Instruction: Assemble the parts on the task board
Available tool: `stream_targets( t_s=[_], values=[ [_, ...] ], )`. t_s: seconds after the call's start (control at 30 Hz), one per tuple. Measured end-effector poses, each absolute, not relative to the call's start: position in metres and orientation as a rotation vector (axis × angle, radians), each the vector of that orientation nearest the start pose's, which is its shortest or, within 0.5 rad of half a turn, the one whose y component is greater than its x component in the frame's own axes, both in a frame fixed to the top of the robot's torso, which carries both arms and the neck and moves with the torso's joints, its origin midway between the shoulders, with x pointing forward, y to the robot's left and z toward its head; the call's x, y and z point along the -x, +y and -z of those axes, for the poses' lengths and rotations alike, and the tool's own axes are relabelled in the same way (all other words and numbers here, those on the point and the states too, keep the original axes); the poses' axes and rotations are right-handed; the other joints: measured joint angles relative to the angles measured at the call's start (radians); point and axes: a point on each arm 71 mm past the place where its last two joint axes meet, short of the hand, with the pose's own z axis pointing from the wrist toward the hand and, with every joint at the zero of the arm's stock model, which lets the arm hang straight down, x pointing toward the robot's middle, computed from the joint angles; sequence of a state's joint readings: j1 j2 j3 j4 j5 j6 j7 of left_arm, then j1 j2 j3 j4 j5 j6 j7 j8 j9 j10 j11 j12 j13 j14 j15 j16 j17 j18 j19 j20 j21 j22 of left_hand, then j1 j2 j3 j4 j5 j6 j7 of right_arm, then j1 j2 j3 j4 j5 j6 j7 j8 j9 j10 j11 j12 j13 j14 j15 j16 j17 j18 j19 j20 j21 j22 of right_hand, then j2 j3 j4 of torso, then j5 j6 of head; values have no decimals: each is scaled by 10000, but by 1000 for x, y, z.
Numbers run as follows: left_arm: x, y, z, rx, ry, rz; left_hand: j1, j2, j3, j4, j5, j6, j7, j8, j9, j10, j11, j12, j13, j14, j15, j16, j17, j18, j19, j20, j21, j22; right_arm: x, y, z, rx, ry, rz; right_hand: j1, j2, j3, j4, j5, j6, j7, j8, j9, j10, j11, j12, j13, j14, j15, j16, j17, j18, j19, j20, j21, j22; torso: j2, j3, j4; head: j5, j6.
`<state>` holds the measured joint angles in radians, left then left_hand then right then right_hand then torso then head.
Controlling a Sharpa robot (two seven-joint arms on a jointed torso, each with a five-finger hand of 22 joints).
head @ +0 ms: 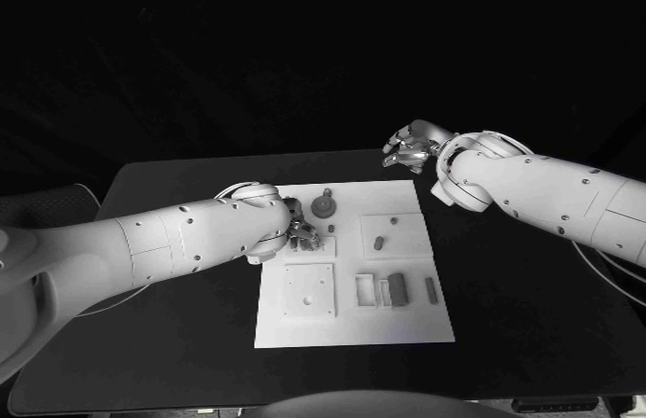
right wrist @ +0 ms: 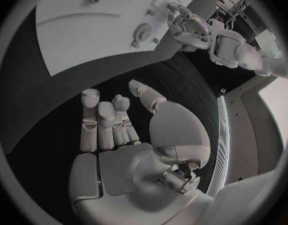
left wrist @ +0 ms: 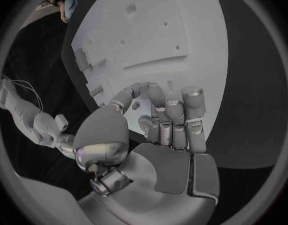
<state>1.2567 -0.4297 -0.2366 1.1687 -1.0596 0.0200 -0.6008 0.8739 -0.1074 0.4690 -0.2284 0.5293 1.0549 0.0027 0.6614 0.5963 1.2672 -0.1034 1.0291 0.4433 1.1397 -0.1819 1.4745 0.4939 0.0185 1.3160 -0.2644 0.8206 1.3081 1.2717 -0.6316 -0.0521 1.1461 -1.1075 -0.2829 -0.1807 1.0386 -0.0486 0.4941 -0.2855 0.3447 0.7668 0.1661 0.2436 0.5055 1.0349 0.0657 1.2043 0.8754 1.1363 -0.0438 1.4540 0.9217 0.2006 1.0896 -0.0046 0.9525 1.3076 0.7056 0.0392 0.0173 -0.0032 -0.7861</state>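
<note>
The white task board [head: 404, 325] lies in the middle of the black table. My left hand [head: 299, 234] is low over its left part, fingers curled down toward the thumb. A small grey part [left wrist: 136, 105] sits right at the fingertips [left wrist: 155, 91]; I cannot tell whether it is pinched. A round gear-like part [head: 325, 205] stands just beyond that hand, also seen as the gear [right wrist: 143, 32] from the right wrist. My right hand [head: 414, 147] hovers past the board's far right corner, holding nothing, its fingers [right wrist: 103, 120] loosely apart from the thumb.
On the board lie a small oval part [head: 381, 243], a dark block [head: 396, 287], a slim bar [head: 431, 290] and a square plate [head: 308, 290]. Bare black table [head: 539, 306] surrounds the board on all sides.
</note>
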Motion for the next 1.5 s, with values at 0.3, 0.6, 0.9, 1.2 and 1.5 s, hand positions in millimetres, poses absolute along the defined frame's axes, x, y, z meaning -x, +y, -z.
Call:
stream_targets(
  t_s=[0.3,0.6,0.9,1.2,1.5],
  values=[
    [-514,120,273,1399,23207,2253,27,27,243,134,-789,-64,41,-4,-115,13,13,-69,-20,5,5,-106,-22,0,-2,3,-46,-1,-565,-216,181,-2800,17474,-5668,0,0,0,0,0,2,-2,0,0,0,0,0,0,0,0,0,0,1,0,0,0,0,0,6,-3,-9,-10],
    [-515,120,273,1525,23252,2299,37,114,162,642,-1354,-102,75,-78,-176,13,14,-69,-20,18,18,-108,-21,0,-23,-14,-84,-3,-565,-216,181,-2803,17473,-5664,0,0,0,0,0,-1,1,0,1,0,0,0,1,0,0,0,0,0,0,0,0,0,0,6,0,-16,-15],
    [-515,121,274,1584,23256,2307,-297,-139,73,801,-1463,-119,58,38,-191,-24,51,-69,-19,37,-79,-115,-21,2,-67,-55,-119,-4,-565,-216,181,-2802,17474,-5664,0,0,28,-29,0,-18,18,0,1,0,0,0,-8,0,0,0,1,0,0,0,0,0,0,-1,3,-22,-27],
    [-515,121,274,1662,23200,2339,-478,-136,-119,808,-1463,-159,78,68,-193,-23,51,-69,-19,72,-115,-115,-20,14,-67,-56,-117,-4,-565,-216,181,-2803,17474,-5662,0,0,28,-28,0,-17,17,0,-7,0,0,0,-7,0,0,0,-6,0,0,0,0,0,1,-4,3,-28,-35],
    [-516,121,273,1737,23131,2412,-663,-214,-334,886,-2161,-182,53,68,-223,-59,15,-69,-18,44,-152,-115,-13,44,-102,-90,-156,-6,-565,-216,181,-2805,17474,-5659,0,0,28,-28,0,-16,16,0,-7,0,0,0,-7,0,0,0,-8,0,0,0,0,0,1,-1,2,-29,-32]
  ],
)
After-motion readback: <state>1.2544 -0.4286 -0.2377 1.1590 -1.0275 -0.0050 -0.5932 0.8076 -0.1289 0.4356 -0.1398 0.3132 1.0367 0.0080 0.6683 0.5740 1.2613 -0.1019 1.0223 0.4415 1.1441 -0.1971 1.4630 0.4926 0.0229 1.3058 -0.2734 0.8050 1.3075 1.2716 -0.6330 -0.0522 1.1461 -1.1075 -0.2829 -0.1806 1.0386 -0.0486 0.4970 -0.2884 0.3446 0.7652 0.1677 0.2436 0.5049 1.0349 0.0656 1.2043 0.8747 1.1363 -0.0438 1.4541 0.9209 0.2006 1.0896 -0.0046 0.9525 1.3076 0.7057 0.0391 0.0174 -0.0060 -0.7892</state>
